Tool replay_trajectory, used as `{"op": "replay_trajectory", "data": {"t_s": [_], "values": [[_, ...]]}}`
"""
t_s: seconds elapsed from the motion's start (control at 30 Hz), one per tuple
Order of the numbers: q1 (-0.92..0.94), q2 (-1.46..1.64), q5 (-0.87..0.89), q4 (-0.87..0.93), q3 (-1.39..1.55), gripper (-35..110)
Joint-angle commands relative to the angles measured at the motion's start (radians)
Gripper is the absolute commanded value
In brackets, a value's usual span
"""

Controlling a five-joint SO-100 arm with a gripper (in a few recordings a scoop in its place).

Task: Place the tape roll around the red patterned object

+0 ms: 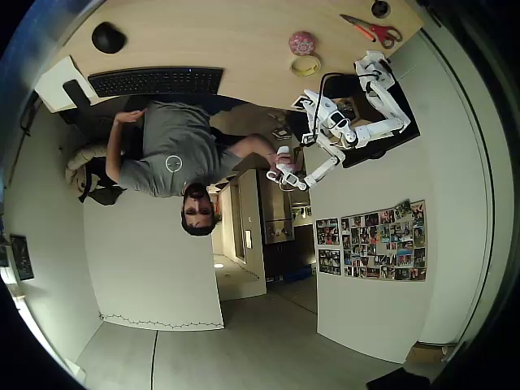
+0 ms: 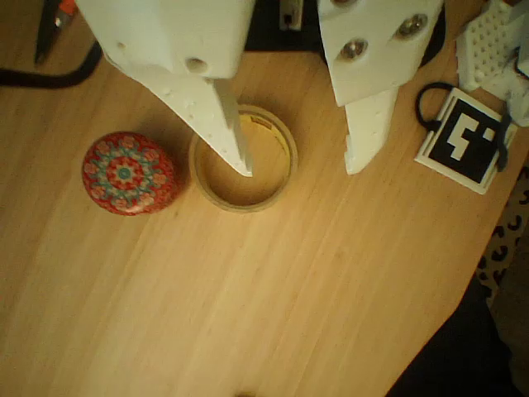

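Note:
In the wrist view the tape roll (image 2: 241,203) lies flat on the wooden table, a pale yellow ring with an open centre. The red patterned object (image 2: 128,174), a round ball with a mandala design, sits just left of it, close to the ring but outside it. My gripper (image 2: 300,170) is open above the tape, its left finger tip over the ring's hole and its right finger to the right of the ring, nothing held. In the overhead view the tape roll (image 1: 305,65) sits beside the red object (image 1: 301,42) on the table.
A black-and-white marker tag (image 2: 467,136) lies right of the gripper, near the table's edge. Red-handled scissors (image 1: 374,31), a keyboard (image 1: 154,81) and a mouse (image 1: 107,36) are on the table. A person (image 1: 175,154) sits at the table's side.

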Motion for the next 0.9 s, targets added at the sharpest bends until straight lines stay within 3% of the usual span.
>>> {"op": "replay_trajectory", "data": {"t_s": [0.0,0.33,0.87], "values": [[-0.034,0.000,-0.006,-0.005,0.021,29],[-0.034,0.058,0.103,-0.209,0.345,28],[-0.095,-0.212,0.106,-0.391,0.293,26]]}}
